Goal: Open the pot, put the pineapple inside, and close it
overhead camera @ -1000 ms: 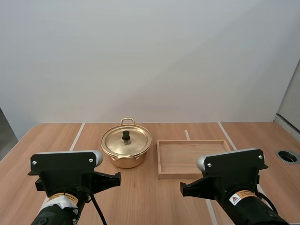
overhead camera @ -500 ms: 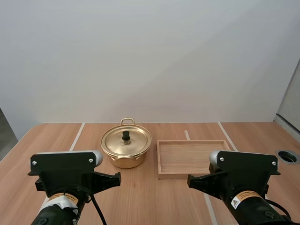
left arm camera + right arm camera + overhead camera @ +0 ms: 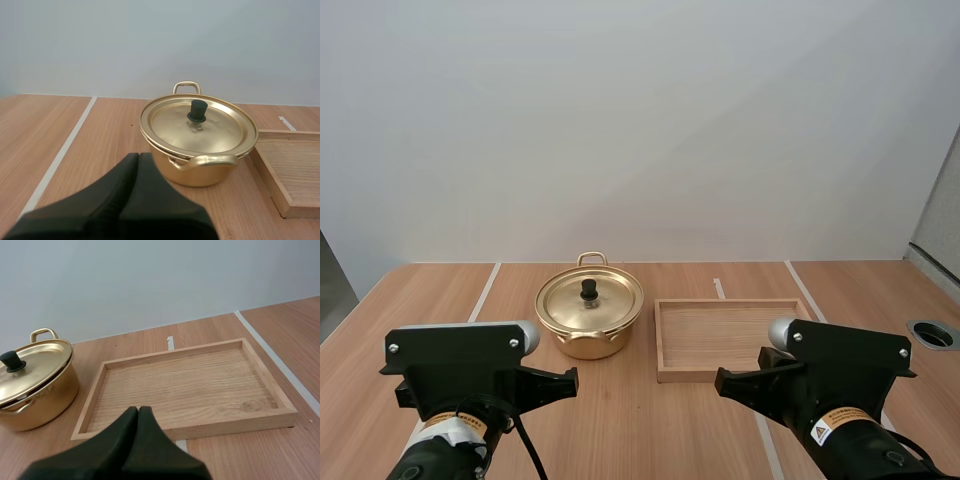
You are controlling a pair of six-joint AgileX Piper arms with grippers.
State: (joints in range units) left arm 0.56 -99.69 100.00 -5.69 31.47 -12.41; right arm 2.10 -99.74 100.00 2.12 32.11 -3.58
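Note:
A golden pot (image 3: 589,316) (image 3: 198,147) (image 3: 35,387) stands on the table's middle, its golden lid (image 3: 198,122) on, with a black knob (image 3: 589,290) (image 3: 197,110) (image 3: 11,360). No pineapple is in sight. My left gripper (image 3: 138,156) is shut on nothing, its tips a short way in front of the pot, to the left of the near handle. My right gripper (image 3: 138,410) is shut on nothing, its tips over the near rim of the wooden tray (image 3: 185,390). Both arms sit at the near edge in the high view.
The shallow wooden tray (image 3: 665,372) lies right of the pot and holds nothing. White tape lines run across the tabletop. A round cable hole (image 3: 933,334) sits at the far right of the table.
My right arm has shifted to the right and a little forward over the last second. The left arm, pot and tray have not moved.

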